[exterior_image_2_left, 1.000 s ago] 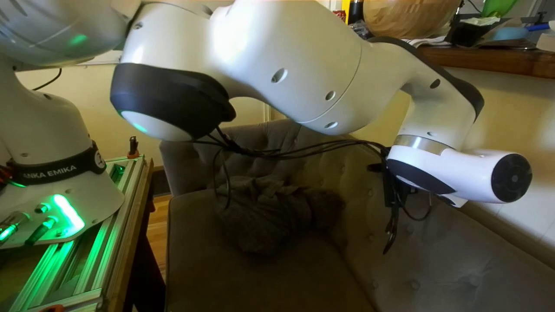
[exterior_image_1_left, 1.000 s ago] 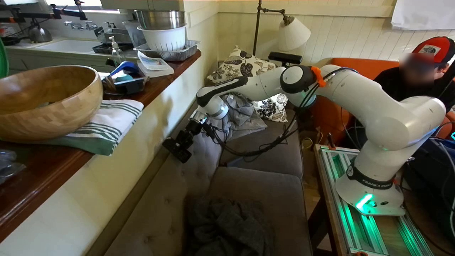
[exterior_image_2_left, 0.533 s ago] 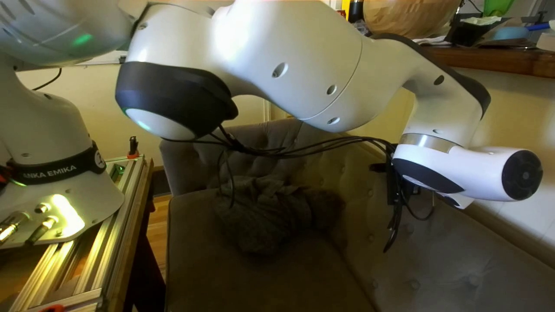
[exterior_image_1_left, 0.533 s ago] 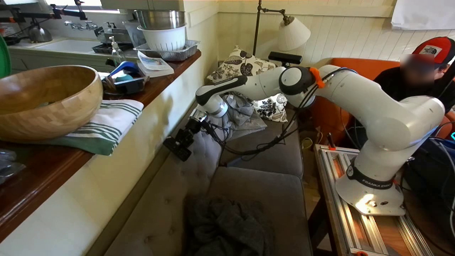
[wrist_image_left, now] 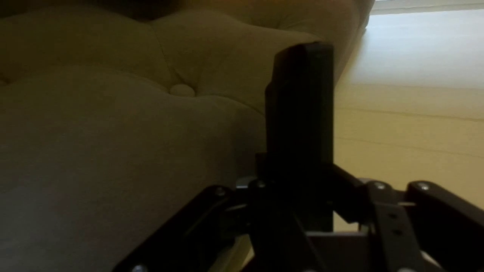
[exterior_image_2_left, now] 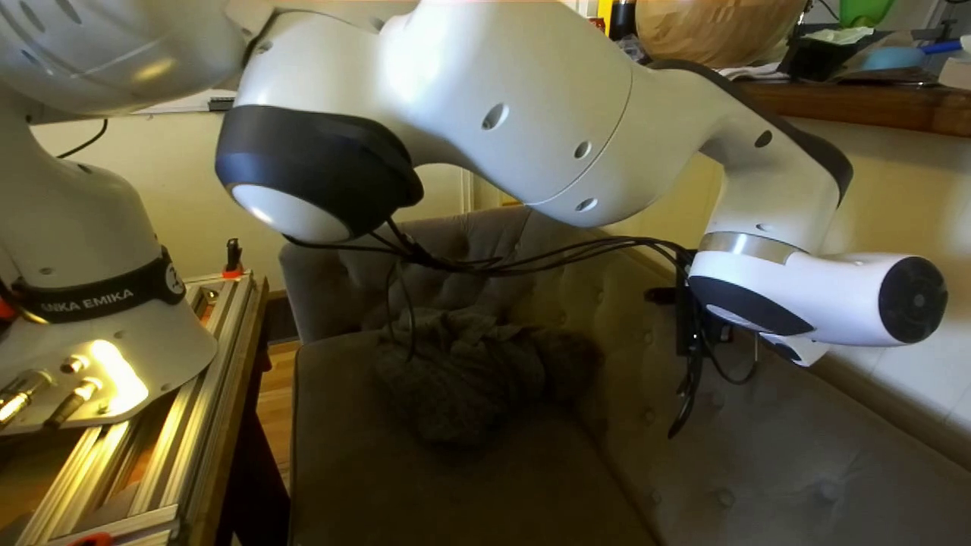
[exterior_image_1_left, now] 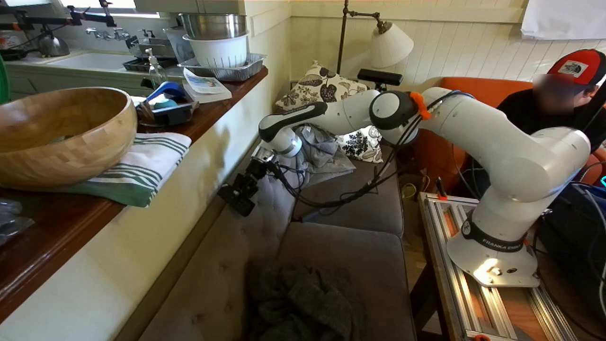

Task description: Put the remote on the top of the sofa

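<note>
Oblong base light (exterior_image_1_left: 485, 268) flipped green to warm white; white jointed arm (exterior_image_1_left: 476, 127) barely moved, so placement likely pending. Jaws closed around slim black oblong remote (wrist_image_left: 300, 109), near top edge of grey-brown button-tufted fabric sofa (wrist_image_left: 143, 128), contact unclear.

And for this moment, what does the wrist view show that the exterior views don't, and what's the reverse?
Only the wrist view clearly shows the remote, held in the gripper; in the exterior views I can't pick it out with certainty.

Only the exterior views show the robot's base and the wooden bowl, plus, in an exterior view, a floor lamp.

Shared: the button-tufted sofa, some pale wall and at least part of the gripper.
</note>
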Available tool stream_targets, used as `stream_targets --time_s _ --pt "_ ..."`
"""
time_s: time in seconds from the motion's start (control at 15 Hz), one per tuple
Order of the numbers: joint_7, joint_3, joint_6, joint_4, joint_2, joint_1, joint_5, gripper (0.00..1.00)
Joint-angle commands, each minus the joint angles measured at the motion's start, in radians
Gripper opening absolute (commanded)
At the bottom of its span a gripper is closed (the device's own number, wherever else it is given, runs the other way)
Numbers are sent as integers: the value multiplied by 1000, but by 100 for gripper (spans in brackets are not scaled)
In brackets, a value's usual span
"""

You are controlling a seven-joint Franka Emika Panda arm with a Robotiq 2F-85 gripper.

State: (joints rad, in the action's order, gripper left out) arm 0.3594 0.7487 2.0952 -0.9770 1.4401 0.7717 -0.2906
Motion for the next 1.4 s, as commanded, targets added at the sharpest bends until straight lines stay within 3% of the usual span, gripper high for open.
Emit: stream_targets --time_s 0.0,0.07,0.13,0.33,0.4,0.53,0.87,1.33 --pt "-55 -18 -54 60 10 -28 8 9" --pt "-60 -22 -59 61 10 -30 7 43" --pt "-66 -27 -66 67 9 -34 8 61" --pt "-74 -29 -73 77 10 -40 5 81" --pt "-73 -28 -69 81 12 -42 5 37" --pt "-72 -27 -69 86 11 -45 3 40" --pt "-84 -38 -65 91 10 -51 4 4" --pt "-44 -36 -62 123 24 -72 9 7"
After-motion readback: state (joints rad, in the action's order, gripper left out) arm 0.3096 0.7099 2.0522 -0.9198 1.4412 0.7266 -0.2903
